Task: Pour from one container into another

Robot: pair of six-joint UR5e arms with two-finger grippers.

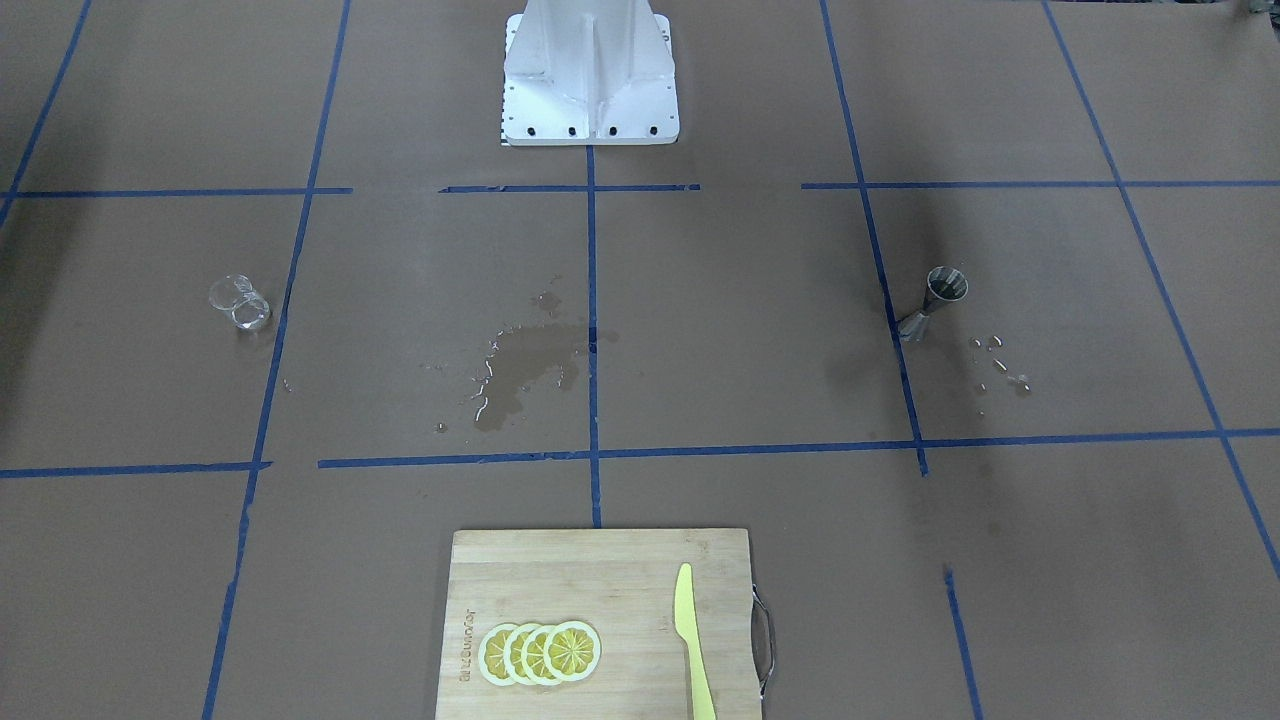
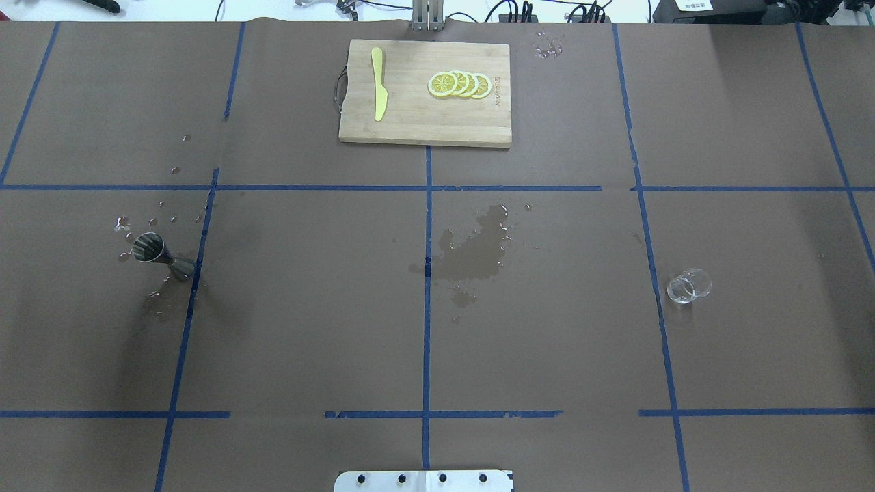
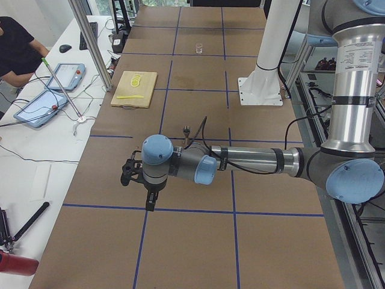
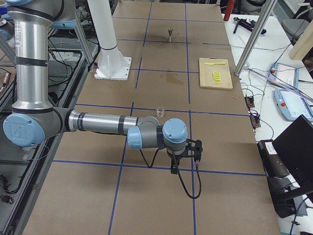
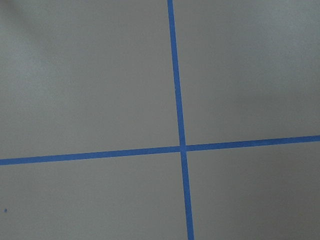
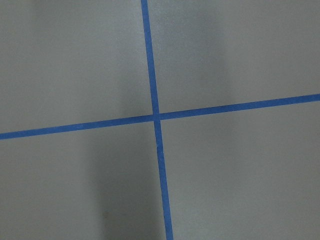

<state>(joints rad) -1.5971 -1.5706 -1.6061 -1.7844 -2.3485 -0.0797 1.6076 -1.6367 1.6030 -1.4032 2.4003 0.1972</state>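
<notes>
Exterior front-facing view: a metal jigger (image 1: 935,303) stands on the brown paper of the counter (image 1: 1050,560), on the robot's left side. Its foot is just beside a blue tape line (image 1: 872,230), and small drops (image 1: 1000,365) of liquid lie near it. A clear glass (image 1: 240,303) stands on the robot's right side, well apart from the jigger. Between the two is a wet patch (image 1: 525,370) in the middle of the counter. The white robot base (image 1: 590,80) is at the top. At the bottom, a wooden cutting board (image 1: 600,570) carries four overlapping lemon slices (image 1: 541,653) and a yellow knife (image 1: 692,640), which lie apart from each other.

Overhead exterior view: the jigger is at the left and the glass at the right, both on the paper, with the wet patch between them. The cutting board lies at the far edge. I cannot tell if there is liquid in the glass or in the jigger.

Exterior left view: the left arm (image 3: 252,161) reaches out well above the counter. The left claw (image 3: 150,201) points down over bare paper and is apart from the jigger, which stands behind it. Its fingers are apart.

Exterior right view: the right arm (image 4: 98,123) reaches out in the same way. The right claw (image 4: 174,167) points down over the paper, apart from the glass beyond it. Here too the fingers are apart.

Left and right wrist-mounted views: each shows only brown paper with two blue tape lines that cross.
</notes>
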